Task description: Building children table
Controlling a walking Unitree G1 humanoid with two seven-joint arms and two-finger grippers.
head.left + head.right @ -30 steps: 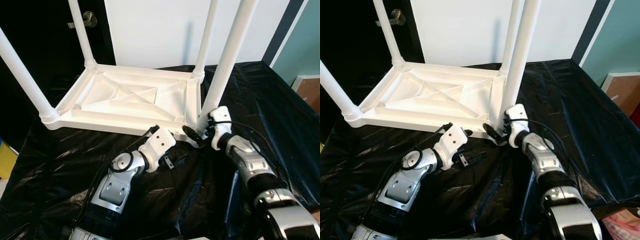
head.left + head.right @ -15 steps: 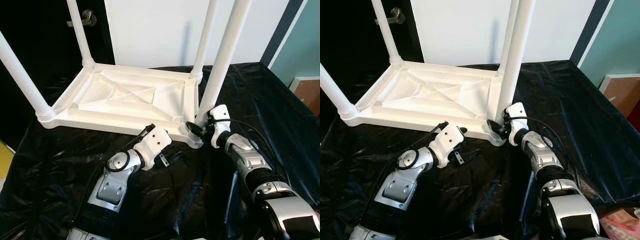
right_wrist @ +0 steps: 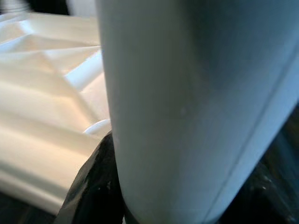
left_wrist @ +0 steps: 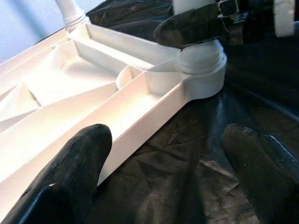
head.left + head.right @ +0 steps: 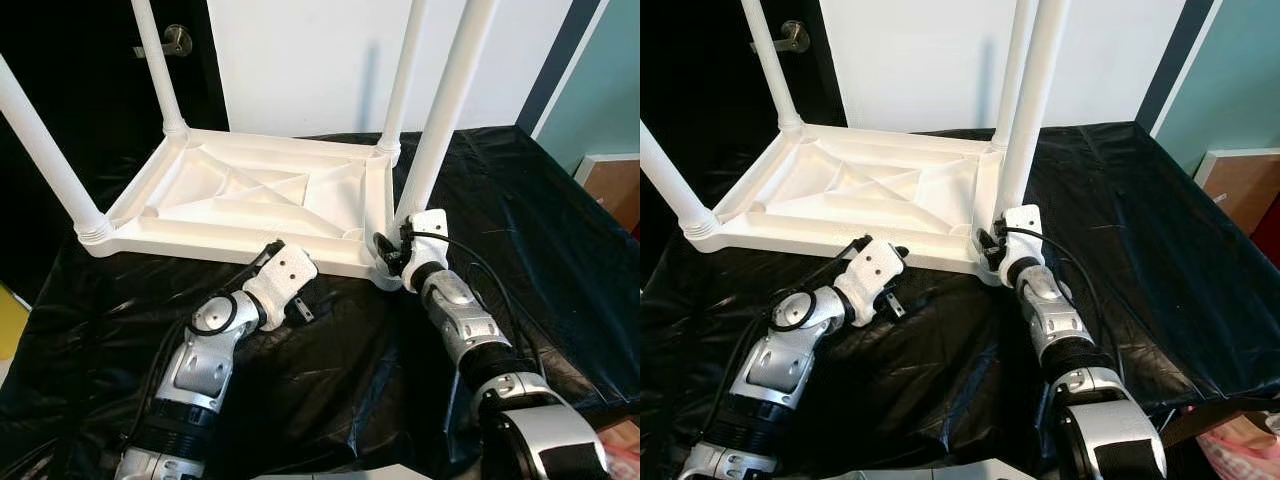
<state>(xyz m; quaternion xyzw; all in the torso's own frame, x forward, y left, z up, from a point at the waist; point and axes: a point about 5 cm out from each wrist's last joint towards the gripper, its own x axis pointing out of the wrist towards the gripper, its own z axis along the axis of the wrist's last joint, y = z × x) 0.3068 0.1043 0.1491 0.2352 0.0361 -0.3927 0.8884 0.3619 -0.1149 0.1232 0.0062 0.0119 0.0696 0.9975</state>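
A: Where is the little table?

B: The white table (image 5: 255, 205) lies upside down on the worktop (image 5: 520, 210), which has a black sheet (image 5: 350, 370) over it. All four legs point up. The leg (image 5: 440, 120) at the near corner is the one being worked on.

A: Who has hold of it?

B: The right fingers (image 5: 392, 252) are shut around the bottom of that leg, just above the round socket (image 4: 202, 74) in the corner. One finger (image 4: 187, 29) presses on the side of the leg.

A: And the other arm?

B: The left fingers (image 4: 163, 182) are wide open and hold nothing. One finger (image 4: 70, 172) is next to the near rim of the table, the other finger (image 4: 261, 168) is over the black sheet. The corner socket is a little way ahead of them.

A: What could go wrong?

B: I think the leg could go in crooked if the right fingers push it sideways. Then it may jam or pop out. The table could also slide on the slippery sheet, since nothing holds it down. And if the right fingers let go too early, a loose leg could tip over.
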